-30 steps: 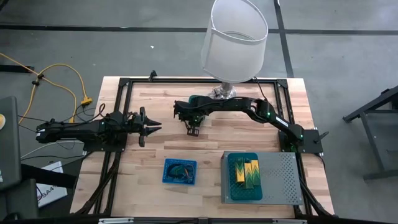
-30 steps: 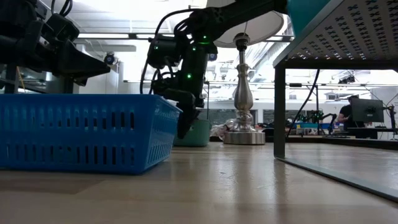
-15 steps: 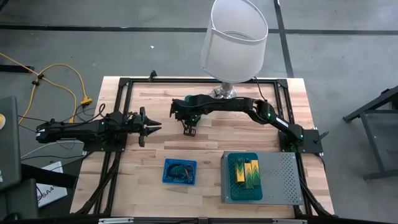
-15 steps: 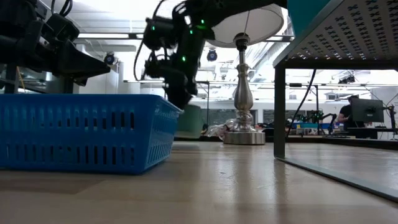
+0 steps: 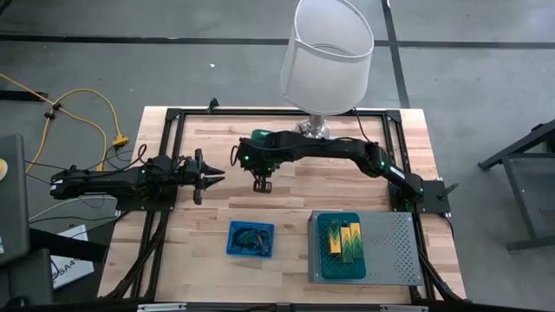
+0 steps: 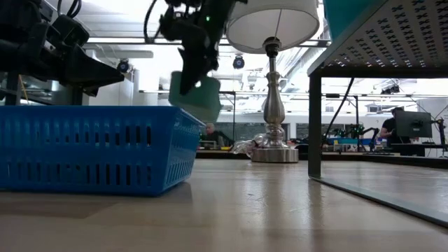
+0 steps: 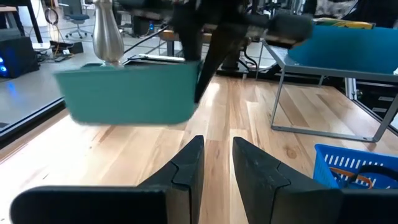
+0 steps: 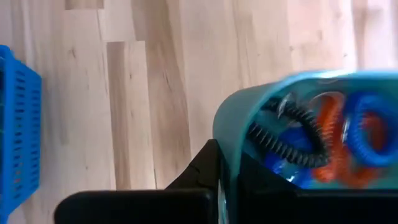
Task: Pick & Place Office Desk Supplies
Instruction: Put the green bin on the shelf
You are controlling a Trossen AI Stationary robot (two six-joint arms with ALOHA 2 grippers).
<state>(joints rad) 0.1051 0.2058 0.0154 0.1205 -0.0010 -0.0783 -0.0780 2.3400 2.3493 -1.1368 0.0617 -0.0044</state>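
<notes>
Since a second ago the right arm has been carrying the teal bin up off the table and leftward. The bin is hanging clear above the wood, left of the lamp. The right gripper is clamping its fingers together on the bin's rim. The blue basket is sitting near the front edge, left of the grey perforated box. Coiled loops in blue, orange and black are lying inside the bin. The left gripper is waiting at the left side, fingers slightly apart, holding nothing.
</notes>
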